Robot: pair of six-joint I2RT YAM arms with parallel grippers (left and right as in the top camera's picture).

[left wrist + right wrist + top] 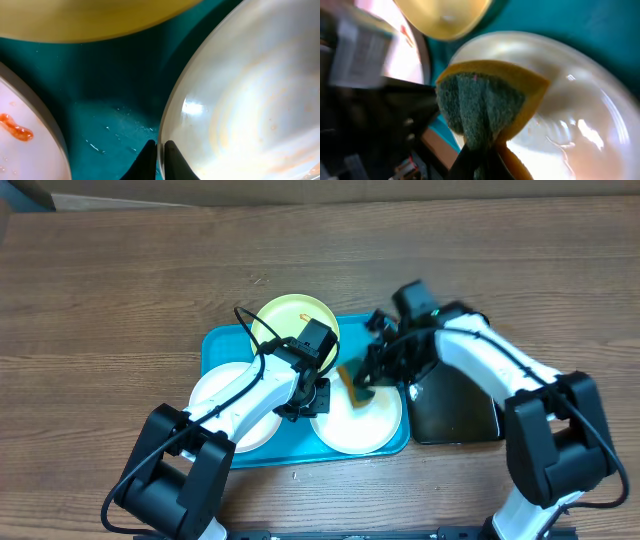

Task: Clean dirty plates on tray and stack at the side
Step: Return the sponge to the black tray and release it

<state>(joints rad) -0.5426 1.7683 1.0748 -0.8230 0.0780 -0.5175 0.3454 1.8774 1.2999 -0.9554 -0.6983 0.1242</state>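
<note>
teal tray (218, 348) sits mid-tabletop, a little toward the near edge, and all three plates are on it. the yellow-green plate (290, 320) pokes out over the tray's far edge. the left white plate (225, 395) fills the left end and hangs over that edge, and the wrist camera picks up an orange-red smear (17, 130) on it. the right white plate (365, 430) lies in the near right corner, wet and shiny, with faint orange streaks across it. the left gripper (159, 150) is down low at that plate's left rim, its jaws almost together with the rim pinched between them. the right gripper (362, 380) is clamped tight on a folded yellow sponge (487, 100), green scouring face showing, right over the far left part of the same plate. black tray (455, 410) sits just off the teal tray's right edge.
</note>
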